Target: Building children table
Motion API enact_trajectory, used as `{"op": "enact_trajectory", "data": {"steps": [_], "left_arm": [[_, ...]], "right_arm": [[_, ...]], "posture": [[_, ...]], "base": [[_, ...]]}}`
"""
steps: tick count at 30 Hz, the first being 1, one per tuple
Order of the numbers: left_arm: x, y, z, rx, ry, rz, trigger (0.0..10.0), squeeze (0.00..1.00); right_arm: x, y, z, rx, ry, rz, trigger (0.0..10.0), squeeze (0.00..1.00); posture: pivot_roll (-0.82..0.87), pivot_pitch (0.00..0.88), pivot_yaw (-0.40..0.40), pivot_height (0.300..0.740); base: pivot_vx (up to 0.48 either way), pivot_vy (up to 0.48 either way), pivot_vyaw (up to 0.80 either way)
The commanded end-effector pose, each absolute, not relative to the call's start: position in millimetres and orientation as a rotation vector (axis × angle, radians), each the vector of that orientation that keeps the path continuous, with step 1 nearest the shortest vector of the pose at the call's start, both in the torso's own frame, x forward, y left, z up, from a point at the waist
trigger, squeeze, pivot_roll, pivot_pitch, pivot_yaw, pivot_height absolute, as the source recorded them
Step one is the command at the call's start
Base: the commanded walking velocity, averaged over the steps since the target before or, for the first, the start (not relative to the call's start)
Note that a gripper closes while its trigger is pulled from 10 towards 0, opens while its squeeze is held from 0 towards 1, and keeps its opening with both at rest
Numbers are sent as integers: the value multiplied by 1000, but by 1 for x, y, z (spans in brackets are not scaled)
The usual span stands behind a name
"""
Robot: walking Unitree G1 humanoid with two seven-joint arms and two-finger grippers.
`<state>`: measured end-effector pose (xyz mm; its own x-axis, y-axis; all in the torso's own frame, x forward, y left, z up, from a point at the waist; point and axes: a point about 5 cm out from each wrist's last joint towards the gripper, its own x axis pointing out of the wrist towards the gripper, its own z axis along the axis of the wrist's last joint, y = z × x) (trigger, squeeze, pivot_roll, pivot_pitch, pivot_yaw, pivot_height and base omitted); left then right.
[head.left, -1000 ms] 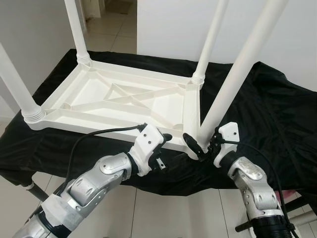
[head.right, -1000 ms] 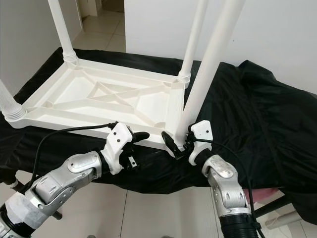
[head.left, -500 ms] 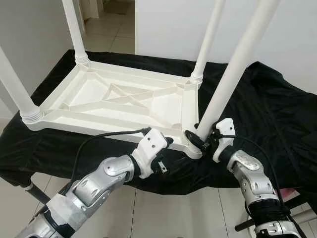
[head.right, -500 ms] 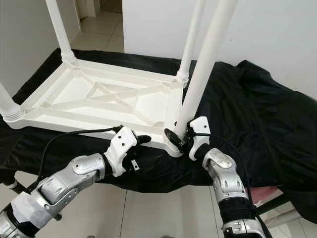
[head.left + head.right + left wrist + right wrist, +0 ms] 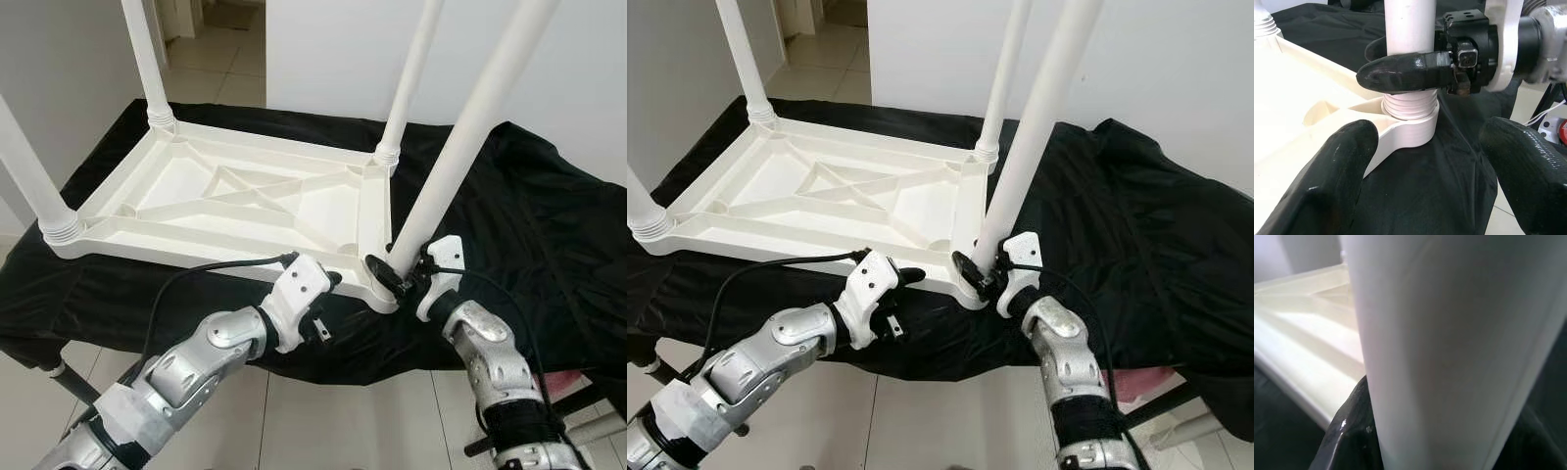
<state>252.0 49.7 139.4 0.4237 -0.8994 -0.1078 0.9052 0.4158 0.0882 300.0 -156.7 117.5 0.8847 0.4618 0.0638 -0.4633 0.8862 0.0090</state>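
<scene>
White plastic children table (image 5: 245,201) lies upside down on a desk covered with black cloth (image 5: 549,225), ribbed underside up, legs standing in all four corner sockets. Left gripper (image 5: 328,284), arm reaching in from the lower left with elbow low, sits at the table's near long edge, just left of the near-right corner; jaws spread wide, holding nothing, in the left wrist view its fingers (image 5: 1337,176) flank the corner socket (image 5: 1410,129) without touching it. Right gripper (image 5: 397,277), forearm rising steeply from below, jaws closed around the near-right leg (image 5: 470,127) just above the socket. That leg tilts to the right. The left wrist view shows the leg's threaded end seated in the socket, with threads still exposed above the rim, a detail the head views do not resolve. Right wrist view: leg surface (image 5: 1449,342) close up, one black finger (image 5: 1352,431) against it.
</scene>
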Motion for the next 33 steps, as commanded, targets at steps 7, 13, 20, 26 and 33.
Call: {"op": "enact_trajectory", "data": {"steps": [7, 13, 20, 26, 33], "left_arm": [[242, 46, 139, 158, 52, -1370, 10000, 0], [242, 46, 140, 156, 50, -1370, 10000, 0], [242, 46, 141, 149, 47, -1367, 10000, 0], [243, 47, 141, 150, 47, -1370, 10000, 0], [243, 47, 141, 154, 44, -1368, 10000, 0]], "right_arm": [[292, -141, 118, 71, -73, 230, 10000, 0], [288, -139, 115, 88, -52, 17, 10000, 0], [284, -132, 118, 105, -66, -76, 10000, 0], [284, -132, 120, 96, -72, -64, 10000, 0], [282, -132, 123, 90, -81, -60, 10000, 729]], "posture": [[-49, 0, -37, 740], [-47, 0, -46, 740], [-51, 0, -44, 740], [-51, 0, -46, 740], [-48, 0, -46, 740]], "base": [[0, 0, 0], [0, 0, 0], [0, 0, 0], [0, 0, 0], [0, 0, 0]]}}
